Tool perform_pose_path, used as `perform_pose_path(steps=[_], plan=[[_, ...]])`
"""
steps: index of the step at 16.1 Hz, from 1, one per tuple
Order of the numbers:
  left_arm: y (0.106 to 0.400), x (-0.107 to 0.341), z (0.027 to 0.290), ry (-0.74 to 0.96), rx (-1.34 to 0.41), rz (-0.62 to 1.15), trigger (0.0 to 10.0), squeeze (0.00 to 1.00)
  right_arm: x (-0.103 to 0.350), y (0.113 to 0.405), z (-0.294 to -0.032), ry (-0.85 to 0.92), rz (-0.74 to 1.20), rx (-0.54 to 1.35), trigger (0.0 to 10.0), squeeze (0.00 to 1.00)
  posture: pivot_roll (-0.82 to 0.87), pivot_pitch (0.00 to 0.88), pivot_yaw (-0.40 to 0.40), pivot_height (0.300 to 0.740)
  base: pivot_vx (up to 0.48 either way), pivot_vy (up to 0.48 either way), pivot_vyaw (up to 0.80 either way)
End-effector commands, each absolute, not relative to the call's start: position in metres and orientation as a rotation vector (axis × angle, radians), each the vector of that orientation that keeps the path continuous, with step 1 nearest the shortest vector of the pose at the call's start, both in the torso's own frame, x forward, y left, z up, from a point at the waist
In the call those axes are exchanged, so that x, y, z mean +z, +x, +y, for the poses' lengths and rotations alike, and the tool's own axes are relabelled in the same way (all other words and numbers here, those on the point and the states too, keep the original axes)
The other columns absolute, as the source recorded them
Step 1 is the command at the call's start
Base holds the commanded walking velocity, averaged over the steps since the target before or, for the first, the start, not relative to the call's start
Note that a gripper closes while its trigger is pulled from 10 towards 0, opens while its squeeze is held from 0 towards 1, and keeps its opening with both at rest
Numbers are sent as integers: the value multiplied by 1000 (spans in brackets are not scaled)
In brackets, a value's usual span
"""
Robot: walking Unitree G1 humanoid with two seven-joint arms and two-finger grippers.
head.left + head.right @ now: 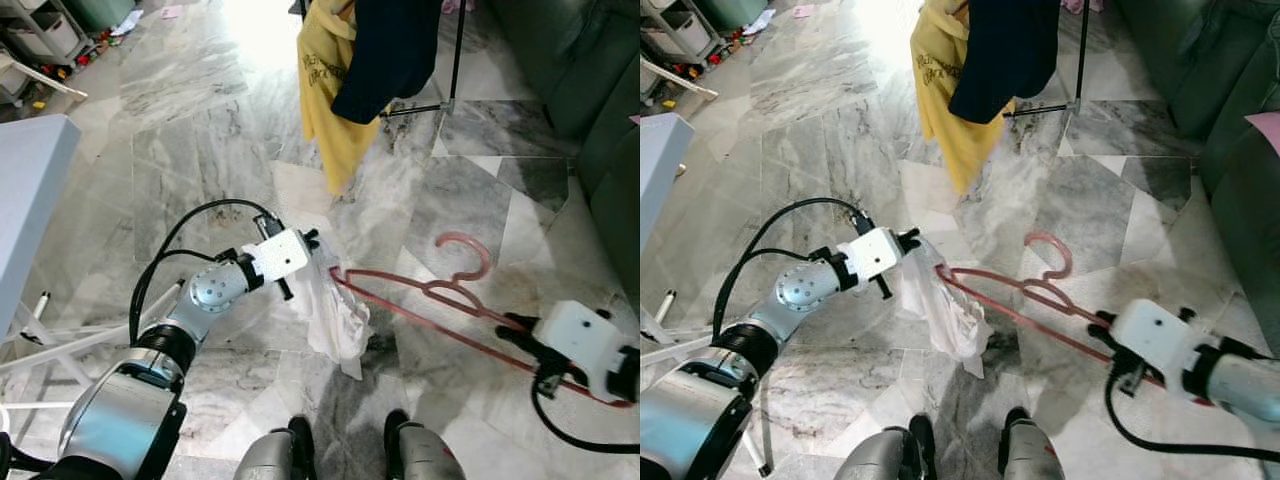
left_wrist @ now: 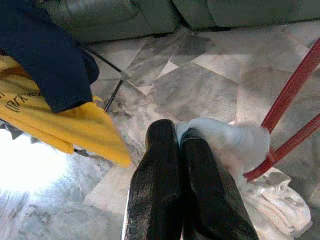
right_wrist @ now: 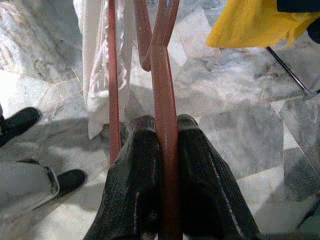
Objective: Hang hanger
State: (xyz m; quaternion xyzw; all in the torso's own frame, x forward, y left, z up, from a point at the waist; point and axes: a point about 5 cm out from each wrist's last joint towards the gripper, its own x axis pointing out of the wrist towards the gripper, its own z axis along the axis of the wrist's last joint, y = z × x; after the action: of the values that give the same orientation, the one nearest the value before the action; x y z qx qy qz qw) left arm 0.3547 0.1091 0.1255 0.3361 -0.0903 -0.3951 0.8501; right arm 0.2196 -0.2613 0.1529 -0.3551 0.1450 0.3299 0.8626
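A red plastic hanger is held level above the marble floor, hook pointing away from me. My right gripper is shut on the hanger's near right arm. A thin white garment droops from the hanger's left end. My left gripper is shut on the top of that white garment, right beside the hanger's left tip. Farther ahead, a yellow shirt and a dark navy garment hang from a black rack.
The rack's black leg stands ahead on the right. A dark green sofa lines the right side. A pale blue table and white frame bars sit at my left. My feet show below.
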Motion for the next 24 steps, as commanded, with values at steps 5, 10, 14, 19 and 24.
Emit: perform_pose_path(steps=[5,10,14,19,24], plan=[[351,124,109,684,-861,-206,10000,0,144,230,-251,-739,258,725,10000,0,-213,252,157,740,0,0,0],[353,131,107,665,-858,-234,10000,0,140,239,-249,-750,233,737,10000,0,-212,244,145,740,0,0,0],[355,143,98,634,-870,-295,10000,0,119,237,-233,-689,247,802,10000,0,-212,239,146,740,0,0,0],[355,164,88,577,-915,-399,10000,0,89,229,-227,-660,301,821,10000,0,-214,244,149,740,0,0,0],[355,175,89,523,-927,-439,10000,0,76,231,-236,-691,304,724,10000,0,-211,253,159,740,0,0,0]])
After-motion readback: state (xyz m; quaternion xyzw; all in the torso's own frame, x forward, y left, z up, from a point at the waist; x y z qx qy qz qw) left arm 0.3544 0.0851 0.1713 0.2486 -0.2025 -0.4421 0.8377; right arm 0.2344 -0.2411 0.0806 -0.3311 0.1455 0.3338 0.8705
